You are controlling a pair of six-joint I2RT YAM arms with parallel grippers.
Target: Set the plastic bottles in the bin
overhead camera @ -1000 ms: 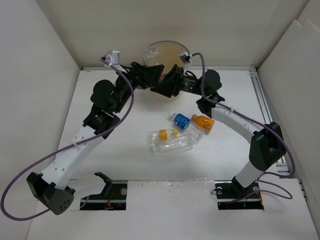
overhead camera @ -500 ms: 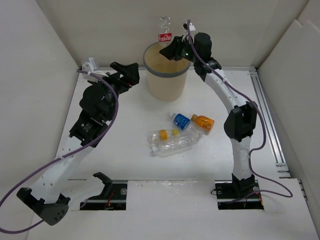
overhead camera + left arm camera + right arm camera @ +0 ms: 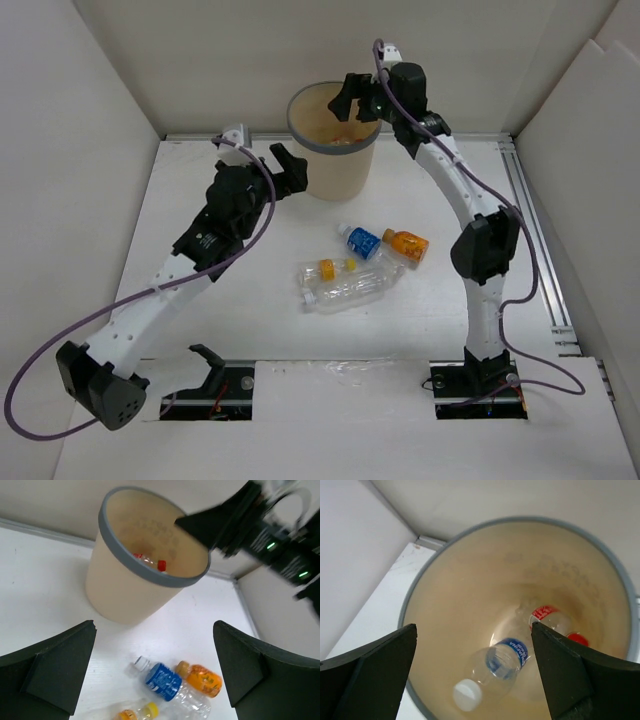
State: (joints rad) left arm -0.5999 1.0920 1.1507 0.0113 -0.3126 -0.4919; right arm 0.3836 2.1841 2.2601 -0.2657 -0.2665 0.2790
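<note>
The left arm is reaching diagonally from its near-left base toward the far centre of the table. Its left gripper is hovering just left of the bin, with the fingers spread wide and nothing between them. The right arm is standing tall from its near-right base and leaning to the far side, its wrist bending over the bin's grey rim. The right gripper is hanging above the bin's mouth, with the jaws wide apart and holding nothing. The bin is standing upright at the far centre, against the back wall. Inside it a white-capped bottle with a blue label and a red-capped bottle are lying at the bottom. Nearer, in mid-table, four bottles are lying in a tight cluster between the two arms. The yellow-capped bottle is touching the large clear bottle. The blue-labelled bottle is just beyond, with the orange bottle beside it on the right.
</note>
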